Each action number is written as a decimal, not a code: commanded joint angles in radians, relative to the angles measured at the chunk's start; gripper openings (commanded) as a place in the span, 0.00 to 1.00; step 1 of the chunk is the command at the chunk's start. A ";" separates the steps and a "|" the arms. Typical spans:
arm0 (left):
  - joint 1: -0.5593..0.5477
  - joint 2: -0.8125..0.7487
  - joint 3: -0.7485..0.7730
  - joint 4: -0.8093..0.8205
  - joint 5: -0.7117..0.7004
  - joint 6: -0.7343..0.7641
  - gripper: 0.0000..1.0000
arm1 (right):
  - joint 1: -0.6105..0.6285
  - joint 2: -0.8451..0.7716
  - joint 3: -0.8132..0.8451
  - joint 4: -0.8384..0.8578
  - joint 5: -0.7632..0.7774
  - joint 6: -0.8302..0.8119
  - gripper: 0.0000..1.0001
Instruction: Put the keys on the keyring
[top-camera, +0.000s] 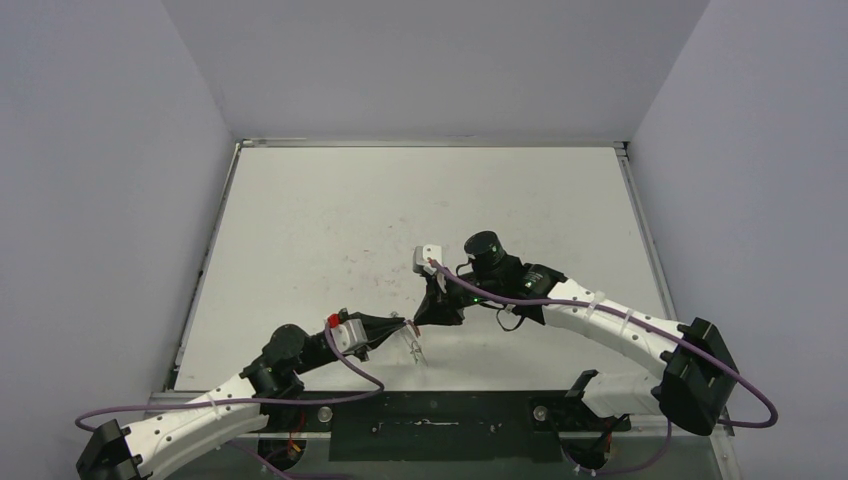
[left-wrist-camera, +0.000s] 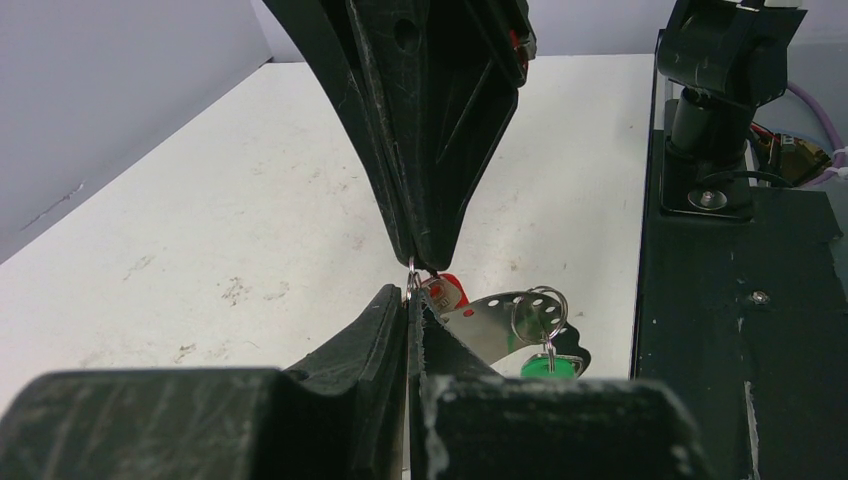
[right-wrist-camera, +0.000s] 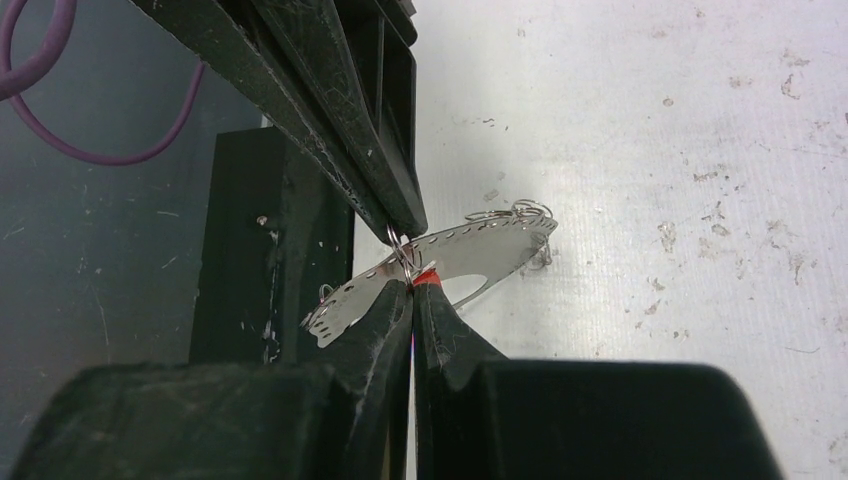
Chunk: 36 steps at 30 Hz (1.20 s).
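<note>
Keyring (right-wrist-camera: 480, 245), raised near the counter's (top-camera: 400, 200) front edge, gripped by left end effector (left-wrist-camera: 410, 298). Clenched right end effector (right-wrist-camera: 412, 290) meets it tip to tip. One red-tagged key (left-wrist-camera: 452, 291) and one green-tagged key (left-wrist-camera: 550, 366) beside; open counter beyond.

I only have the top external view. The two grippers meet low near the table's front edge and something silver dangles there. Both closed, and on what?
Observer: Both the left gripper and right gripper are shut, tip to tip, with a small silver wire ring between the tips.
Operator: Where's the green key?
Observer: The silver key with the green plastic tag hangs from a split ring at the end of a flat, perforated silver crescent plate.
Operator: The red one?
Observer: Its red plastic tag shows right beside the closed tips.
</note>
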<state>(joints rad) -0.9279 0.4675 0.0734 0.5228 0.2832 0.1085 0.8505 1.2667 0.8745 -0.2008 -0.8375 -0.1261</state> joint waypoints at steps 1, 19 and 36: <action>0.000 -0.018 0.027 0.078 -0.006 -0.009 0.00 | -0.001 0.018 -0.016 0.005 0.019 -0.030 0.00; 0.000 -0.024 0.025 0.065 -0.006 -0.009 0.00 | -0.002 0.052 -0.013 0.027 0.037 -0.017 0.00; 0.001 -0.033 0.029 0.056 -0.001 -0.009 0.00 | -0.002 -0.074 -0.133 0.291 -0.010 -0.034 0.48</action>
<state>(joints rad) -0.9279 0.4461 0.0734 0.5121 0.2836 0.1085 0.8513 1.2331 0.7639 -0.0780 -0.8143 -0.1417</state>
